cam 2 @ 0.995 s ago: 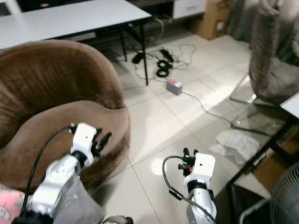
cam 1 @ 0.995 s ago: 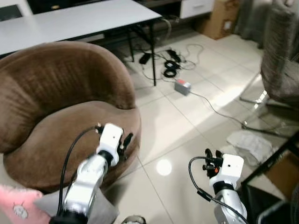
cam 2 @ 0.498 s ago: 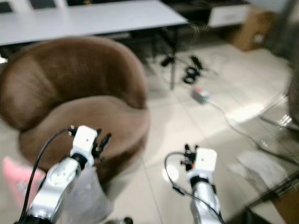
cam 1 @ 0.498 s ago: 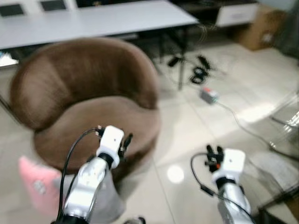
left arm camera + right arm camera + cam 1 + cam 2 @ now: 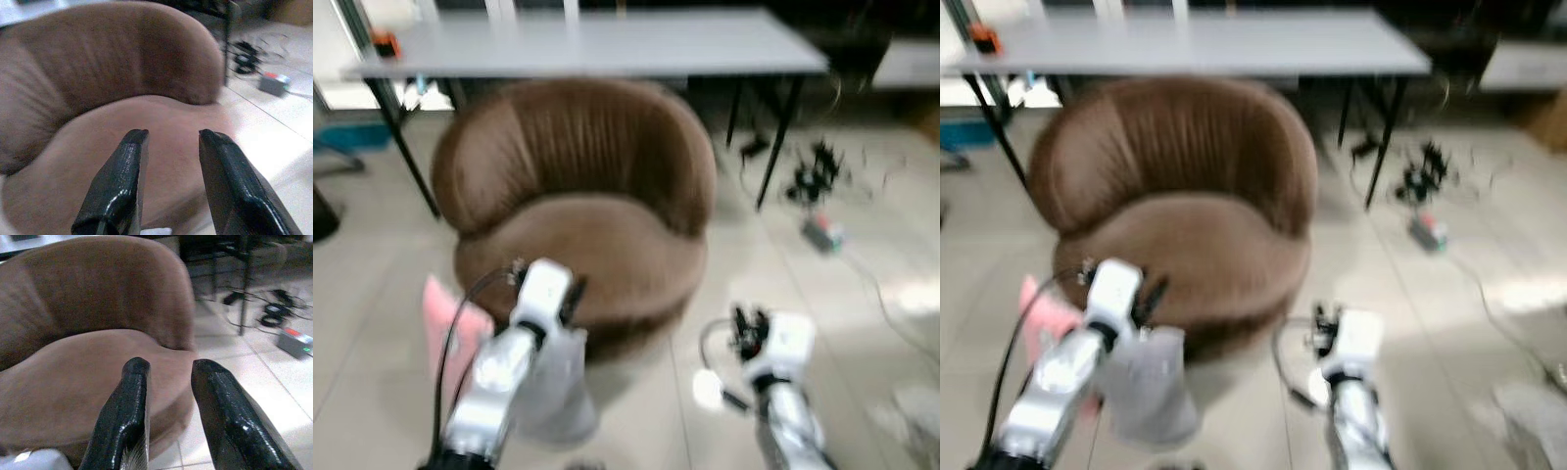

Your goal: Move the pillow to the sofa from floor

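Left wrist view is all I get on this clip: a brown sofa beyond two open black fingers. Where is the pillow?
Observer: A pink pillow is on the floor tiles at the front left of the sofa, beside the left arm.
Operator: Is it the only one?
Observer: No. A grey pillow sits next to it, in front of the sofa and partly behind that arm.
Operator: Where is the other gripper?
Observer: The right gripper hovers above the tiles off the sofa's front right, fingers open and holding nothing.
Operator: Anything behind the sofa?
Observer: A long grey table, with cables on the floor to its right.
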Controlling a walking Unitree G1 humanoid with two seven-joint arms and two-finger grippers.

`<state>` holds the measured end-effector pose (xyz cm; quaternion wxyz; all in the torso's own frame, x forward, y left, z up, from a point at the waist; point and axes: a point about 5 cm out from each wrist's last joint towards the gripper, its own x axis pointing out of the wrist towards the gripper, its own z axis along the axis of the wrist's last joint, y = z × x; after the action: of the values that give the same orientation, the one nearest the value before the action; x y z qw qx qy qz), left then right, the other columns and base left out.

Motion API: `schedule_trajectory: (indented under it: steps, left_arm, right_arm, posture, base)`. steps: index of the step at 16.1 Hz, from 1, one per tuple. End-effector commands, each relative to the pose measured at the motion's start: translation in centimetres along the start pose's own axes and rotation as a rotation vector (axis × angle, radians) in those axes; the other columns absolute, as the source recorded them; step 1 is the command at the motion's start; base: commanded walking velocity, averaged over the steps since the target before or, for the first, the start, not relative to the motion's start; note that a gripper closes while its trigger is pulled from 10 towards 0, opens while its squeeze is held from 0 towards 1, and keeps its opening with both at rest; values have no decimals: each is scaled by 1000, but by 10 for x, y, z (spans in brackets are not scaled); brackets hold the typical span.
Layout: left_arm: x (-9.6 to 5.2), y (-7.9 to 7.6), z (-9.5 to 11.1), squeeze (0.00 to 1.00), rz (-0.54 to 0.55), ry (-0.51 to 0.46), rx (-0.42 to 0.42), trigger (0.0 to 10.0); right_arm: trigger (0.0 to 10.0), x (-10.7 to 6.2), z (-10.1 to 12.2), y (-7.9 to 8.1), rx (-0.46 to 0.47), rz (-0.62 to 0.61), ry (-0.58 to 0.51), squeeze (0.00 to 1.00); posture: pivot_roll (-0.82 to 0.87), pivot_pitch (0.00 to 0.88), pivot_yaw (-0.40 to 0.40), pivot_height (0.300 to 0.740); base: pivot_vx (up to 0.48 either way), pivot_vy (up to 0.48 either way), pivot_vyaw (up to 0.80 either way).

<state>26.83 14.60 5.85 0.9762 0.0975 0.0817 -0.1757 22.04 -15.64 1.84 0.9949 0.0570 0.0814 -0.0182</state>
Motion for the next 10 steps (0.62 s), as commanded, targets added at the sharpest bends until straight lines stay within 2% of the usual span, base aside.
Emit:
schedule_trajectory:
  steps: [1, 7, 10]
  left_arm:
    - [1, -4, 1, 0, -8, -9, -1, 10000]
    - [1, -7, 4, 0, -18, -32, 1, 10000]
    - [0, -6, 4, 0, -14, -30, 4, 10000]
  right_arm:
    - [10000, 1, 2, -6, -8, -12, -5, 0]
    - [10000, 3, 4, -3, -21, 11, -4, 0]
    - [10000, 4, 4, -3, -23, 19, -5, 0]
  posture:
    - [89, 0, 3, 740]
    - [93, 0, -7, 740]
    - [98, 0, -12, 740]
  base:
    - [0, 0, 800]
    - [0, 0, 800]
    - [278, 0, 800]
